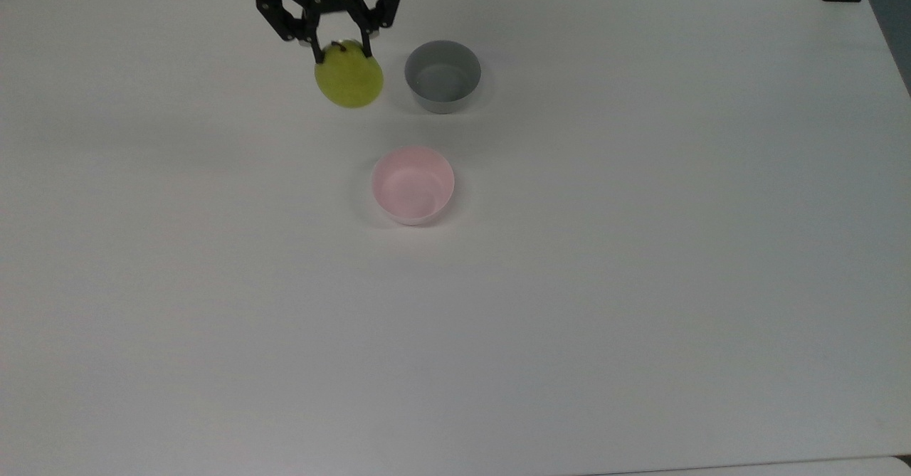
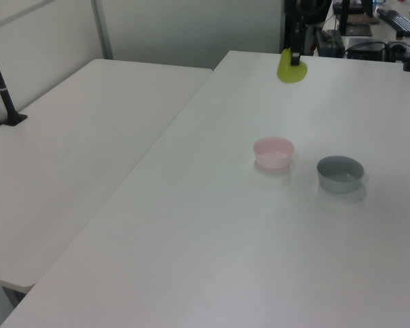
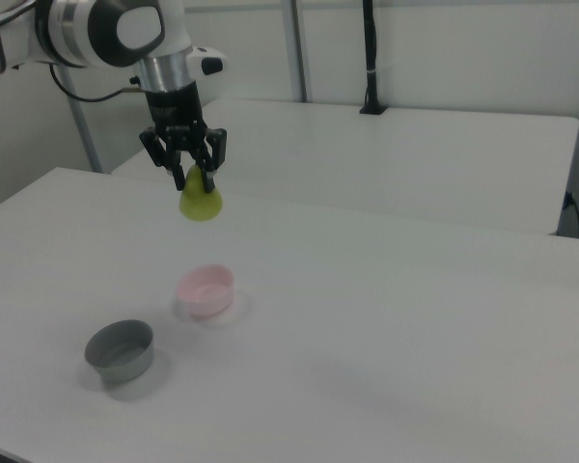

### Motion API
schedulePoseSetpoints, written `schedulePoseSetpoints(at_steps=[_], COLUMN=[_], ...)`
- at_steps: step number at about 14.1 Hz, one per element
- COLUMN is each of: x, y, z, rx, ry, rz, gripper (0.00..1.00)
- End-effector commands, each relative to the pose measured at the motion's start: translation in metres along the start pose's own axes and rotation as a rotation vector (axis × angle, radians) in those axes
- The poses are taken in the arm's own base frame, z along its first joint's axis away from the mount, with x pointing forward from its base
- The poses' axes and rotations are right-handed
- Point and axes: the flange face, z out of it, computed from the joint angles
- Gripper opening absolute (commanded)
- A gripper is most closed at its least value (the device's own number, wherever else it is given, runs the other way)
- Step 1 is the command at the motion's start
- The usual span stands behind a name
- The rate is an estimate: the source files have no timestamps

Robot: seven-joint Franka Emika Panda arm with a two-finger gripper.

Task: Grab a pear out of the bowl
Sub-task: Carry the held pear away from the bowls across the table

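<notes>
The tool (image 3: pixel 194 177) hangs raised, pointing down, fingers partly open around the pear.

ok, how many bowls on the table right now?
2. The pink bowl sits near the table's middle with nothing in it; the grey bowl stands apart, above it in the top view. The gripper holds the pear in the air.

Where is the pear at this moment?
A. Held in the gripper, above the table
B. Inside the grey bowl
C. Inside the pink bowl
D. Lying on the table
A: the gripper is shut on the pear, which hangs well above the empty pink bowl.
</notes>
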Motion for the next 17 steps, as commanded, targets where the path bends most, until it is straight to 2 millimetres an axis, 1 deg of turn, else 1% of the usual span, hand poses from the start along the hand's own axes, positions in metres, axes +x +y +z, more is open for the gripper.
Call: schedulePoseSetpoints(at_steps=[1,2,3,5,7,9,11,14,15,17], x=[-0.016,-0.023,-0.032,-0.056,-0.070,-0.080,-0.094,-0.099,-0.101,-0.099], y=[0.021,0.038,0.058,0.101,0.124,0.145,0.175,0.197,0.206,0.217], z=[-0.017,-0.021,-0.025,-0.026,-0.024,-0.017,0.007,0.046,0.065,0.089], rx=[0.007,0.020,0.042,0.064,0.064,0.049,0.018,-0.015,-0.038,-0.067], ry=[-0.009,0.007,0.026,0.040,0.039,0.067,0.114,0.149,0.174,0.205], rz=[0.040,0.048,0.039,0.002,-0.035,-0.044,0.004,0.009,0.026,0.044], gripper=[0.00,0.00,0.00,0.00,0.00,0.00,0.00,0.00,0.00,0.00])
